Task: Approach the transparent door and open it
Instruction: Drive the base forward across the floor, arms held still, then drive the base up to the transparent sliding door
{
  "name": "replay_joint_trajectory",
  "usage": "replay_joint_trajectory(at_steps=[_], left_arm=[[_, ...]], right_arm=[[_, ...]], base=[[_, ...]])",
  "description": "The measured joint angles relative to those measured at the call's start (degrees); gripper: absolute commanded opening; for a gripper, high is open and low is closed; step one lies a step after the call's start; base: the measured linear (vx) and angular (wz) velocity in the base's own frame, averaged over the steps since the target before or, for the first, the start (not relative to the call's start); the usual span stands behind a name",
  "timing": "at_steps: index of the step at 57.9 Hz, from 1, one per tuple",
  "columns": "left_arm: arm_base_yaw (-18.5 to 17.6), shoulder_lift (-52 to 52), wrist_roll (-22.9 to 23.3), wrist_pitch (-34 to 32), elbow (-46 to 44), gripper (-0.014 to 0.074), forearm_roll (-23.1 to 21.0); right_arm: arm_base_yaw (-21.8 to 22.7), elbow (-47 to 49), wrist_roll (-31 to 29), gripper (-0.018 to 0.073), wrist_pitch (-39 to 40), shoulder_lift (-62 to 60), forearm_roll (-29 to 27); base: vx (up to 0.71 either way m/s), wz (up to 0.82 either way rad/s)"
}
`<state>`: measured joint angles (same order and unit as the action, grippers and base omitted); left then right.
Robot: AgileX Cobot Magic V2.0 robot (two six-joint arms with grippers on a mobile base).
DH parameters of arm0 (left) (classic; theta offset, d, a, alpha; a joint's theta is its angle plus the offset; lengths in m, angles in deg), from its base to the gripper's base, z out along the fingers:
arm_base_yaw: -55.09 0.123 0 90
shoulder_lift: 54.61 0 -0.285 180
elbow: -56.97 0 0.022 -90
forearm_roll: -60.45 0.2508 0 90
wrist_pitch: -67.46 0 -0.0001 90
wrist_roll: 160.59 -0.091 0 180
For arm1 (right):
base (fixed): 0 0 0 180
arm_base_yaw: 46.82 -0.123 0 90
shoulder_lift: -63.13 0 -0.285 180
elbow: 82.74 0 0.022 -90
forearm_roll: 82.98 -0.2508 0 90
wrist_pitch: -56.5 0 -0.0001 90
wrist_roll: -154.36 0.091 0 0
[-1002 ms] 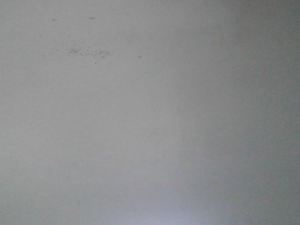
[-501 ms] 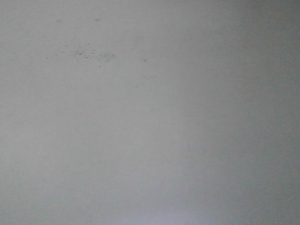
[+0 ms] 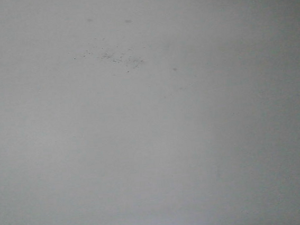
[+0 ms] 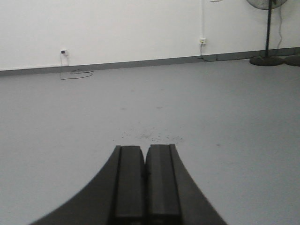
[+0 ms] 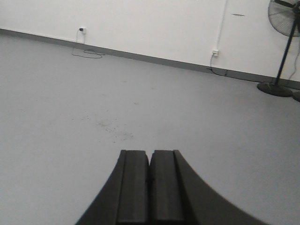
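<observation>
Nowhere in these views does the transparent door appear, so its place and its look, frame, glass and handle alike, cannot be told from here. The front view shows only bare grey floor with a patch of dark specks. Both wrist views look across that floor to a white wall with a dark skirting, a wall socket with a loose cable on the floor below it, and a standing fan off to the right.

The left gripper is closed with nothing in it, its pads pressed together, and the right gripper is the same.

The task looks barely begun. With the door out of sight, the base could drive the wrong way. A heading toward the wall risks catching the cable or knocking the fan's base.
</observation>
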<state>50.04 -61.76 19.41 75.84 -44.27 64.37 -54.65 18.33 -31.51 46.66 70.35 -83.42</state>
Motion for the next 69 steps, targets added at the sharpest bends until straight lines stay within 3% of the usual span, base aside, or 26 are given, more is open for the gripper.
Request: replay_joint_trajectory(at_steps=[69], left_arm=[[0.0,0.0,0.0,0.0,0.0,0.0,0.0]], right_arm=[[0.0,0.0,0.0,0.0002,0.0,0.0,0.0]], base=[[0.46,0.41]])
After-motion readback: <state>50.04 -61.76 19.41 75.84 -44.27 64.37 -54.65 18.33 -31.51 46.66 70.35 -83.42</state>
